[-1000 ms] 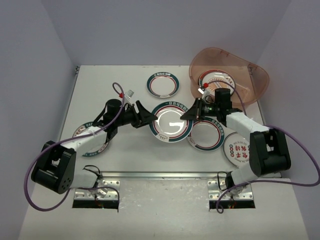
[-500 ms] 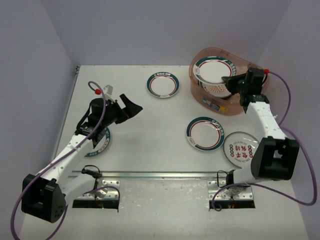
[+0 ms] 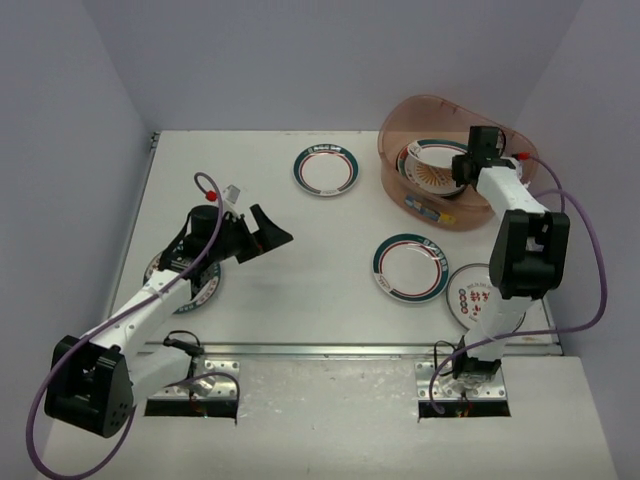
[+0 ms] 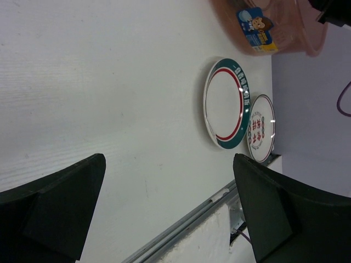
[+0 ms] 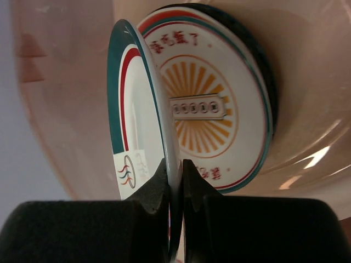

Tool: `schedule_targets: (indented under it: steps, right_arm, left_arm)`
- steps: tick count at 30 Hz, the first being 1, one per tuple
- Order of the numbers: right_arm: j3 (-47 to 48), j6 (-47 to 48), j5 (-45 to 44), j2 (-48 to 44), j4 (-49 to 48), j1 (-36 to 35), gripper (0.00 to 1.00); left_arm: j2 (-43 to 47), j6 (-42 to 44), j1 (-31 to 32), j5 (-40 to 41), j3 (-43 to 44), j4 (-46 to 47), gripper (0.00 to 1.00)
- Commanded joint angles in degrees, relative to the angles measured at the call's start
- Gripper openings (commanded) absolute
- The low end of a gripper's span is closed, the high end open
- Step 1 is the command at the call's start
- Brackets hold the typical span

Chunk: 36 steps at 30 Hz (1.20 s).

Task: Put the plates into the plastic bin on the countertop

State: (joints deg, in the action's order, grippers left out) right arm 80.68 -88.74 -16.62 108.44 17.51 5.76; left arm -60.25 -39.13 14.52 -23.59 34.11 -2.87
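Note:
My right gripper [image 5: 175, 170] is shut on the rim of a teal-and-red rimmed plate [image 5: 137, 120], held on edge inside the plastic bin [image 5: 60, 98]. Just behind it an orange sunburst plate [image 5: 219, 109] lies in the bin on a dark-rimmed one. From above, the right gripper [image 3: 466, 170] sits low within the bin [image 3: 393, 140] at the back right of the countertop [image 3: 300, 290]. My left gripper [image 3: 276, 232] hangs open and empty over the left-middle counter, its fingers [image 4: 55, 203] wide apart. Three plates [image 3: 326, 168] [image 3: 411, 267] [image 3: 470, 297] lie loose on the counter.
Another plate [image 3: 190, 282] lies partly under my left arm. A metal strip [image 3: 320, 350] runs along the near counter edge. The left wrist view shows a teal-rimmed plate [image 4: 227, 104], a red-lettered plate [image 4: 262, 129] and the bin's label [image 4: 255, 26]. Lavender walls surround the counter.
The left gripper let go of the teal-rimmed plate at mid-counter and drew back left. The right gripper carried that plate to the bin and lowered it inside.

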Motion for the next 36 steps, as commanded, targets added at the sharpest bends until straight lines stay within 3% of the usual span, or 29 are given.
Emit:
schedule_targets:
  steps: [1, 4, 7, 11, 16, 22, 26, 31, 33, 36]
  right_arm:
    - [6.0, 2.1, -0.3, 2.2, -1.8, 0.6, 0.18]
    - [6.3, 2.8, 5.3, 4.4, -1.9, 1.5, 0.32]
    - [5.9, 6.2, 8.3, 3.8, -0.8, 1.5, 0.72]
    - [12.4, 8.6, 9.9, 3.3, 13.1, 1.5, 0.96]
    - [13.8, 8.4, 10.4, 0.0, 22.4, 1.6, 0.99]
    - [3.9, 11.1, 18.3, -12.1, 14.8, 1.4, 0.99]
    - [-11.2, 15.2, 29.6, -23.0, -4.2, 1.4, 0.99]
    - [-24.4, 12.8, 69.1, -27.7, -39.2, 1.3, 0.99]
    - [-27.0, 10.5, 79.6, -27.3, -45.5, 1.2, 0.99]
    - [-36.1, 5.7, 84.2, -31.0, -56.9, 1.2, 0.99]
  left_arm:
    - [1.3, 2.9, -0.3, -0.4, 0.8, 1.1, 1.0]
    - [1.0, 3.9, -0.3, -0.1, 1.1, -0.8, 1.0]
    - [0.4, 4.2, -0.3, 1.1, 1.3, -1.2, 1.0]
    - [-3.1, 3.4, -0.3, 4.2, 3.6, -3.6, 1.0]
    - [-8.7, -0.5, -0.3, 7.7, 6.4, -3.3, 1.0]
    - [-17.8, -6.2, -0.4, 11.6, 10.7, 4.6, 1.0]
    - [-27.5, -7.7, -0.6, 12.7, 18.7, 8.2, 1.0]
    - [-39.9, -11.7, -1.3, 11.1, 24.3, 18.8, 1.0]
    - [-47.7, -12.1, -1.3, 9.3, 29.7, 19.4, 1.0]
    - [-55.0, -12.7, -1.5, 9.3, 35.3, 19.0, 1.0]
